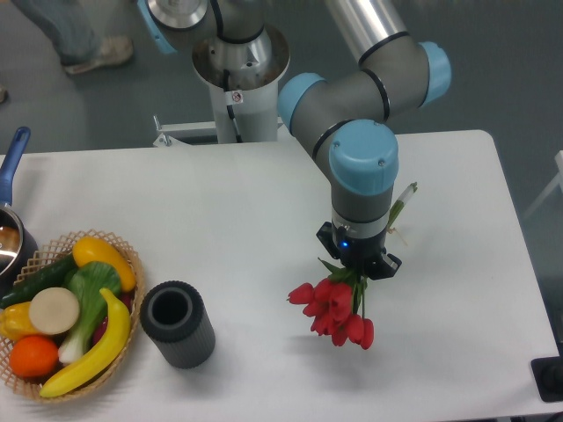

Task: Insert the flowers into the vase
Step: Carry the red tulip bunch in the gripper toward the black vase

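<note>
While clenched in the pincer [358, 266], flowers [337, 312] buds-down toward camera, stems up-right.

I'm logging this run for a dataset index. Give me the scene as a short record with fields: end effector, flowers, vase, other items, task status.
end effector: end effector above the table, shut on the flowers
flowers: flowers, red buds hanging out below the end effector, stems up behind it
vase: vase, dark grey, standing empty, left of the flowers
other items: wicker basket of fruit and vegetables beside the vase; pot at left edge
task status: flowers held, not yet in vase
</note>
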`<action>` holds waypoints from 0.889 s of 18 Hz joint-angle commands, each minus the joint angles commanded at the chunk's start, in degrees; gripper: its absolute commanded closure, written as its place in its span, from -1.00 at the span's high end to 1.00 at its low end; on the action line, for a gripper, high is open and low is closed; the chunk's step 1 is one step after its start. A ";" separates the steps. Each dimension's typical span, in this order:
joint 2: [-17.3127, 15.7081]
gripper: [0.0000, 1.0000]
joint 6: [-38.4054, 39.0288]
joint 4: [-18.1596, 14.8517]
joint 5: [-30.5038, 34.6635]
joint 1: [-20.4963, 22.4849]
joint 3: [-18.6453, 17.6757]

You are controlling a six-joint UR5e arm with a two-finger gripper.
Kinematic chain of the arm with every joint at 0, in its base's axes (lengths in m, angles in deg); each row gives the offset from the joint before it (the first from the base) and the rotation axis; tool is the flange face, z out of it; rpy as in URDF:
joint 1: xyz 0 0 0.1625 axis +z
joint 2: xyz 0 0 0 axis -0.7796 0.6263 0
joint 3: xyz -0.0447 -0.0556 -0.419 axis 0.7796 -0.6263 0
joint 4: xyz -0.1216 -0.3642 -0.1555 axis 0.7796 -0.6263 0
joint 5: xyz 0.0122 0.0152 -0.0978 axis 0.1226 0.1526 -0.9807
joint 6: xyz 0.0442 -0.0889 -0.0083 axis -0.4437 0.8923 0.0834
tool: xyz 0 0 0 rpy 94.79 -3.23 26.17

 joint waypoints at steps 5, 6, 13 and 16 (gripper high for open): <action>-1.23 -1.00 0.09 0.35 -2.29 0.26 0.09; -1.14 -1.00 0.35 0.44 -2.47 0.18 0.09; -1.14 -1.00 1.57 2.45 -6.84 0.09 2.10; -0.97 -1.00 6.13 10.26 -12.47 0.18 2.64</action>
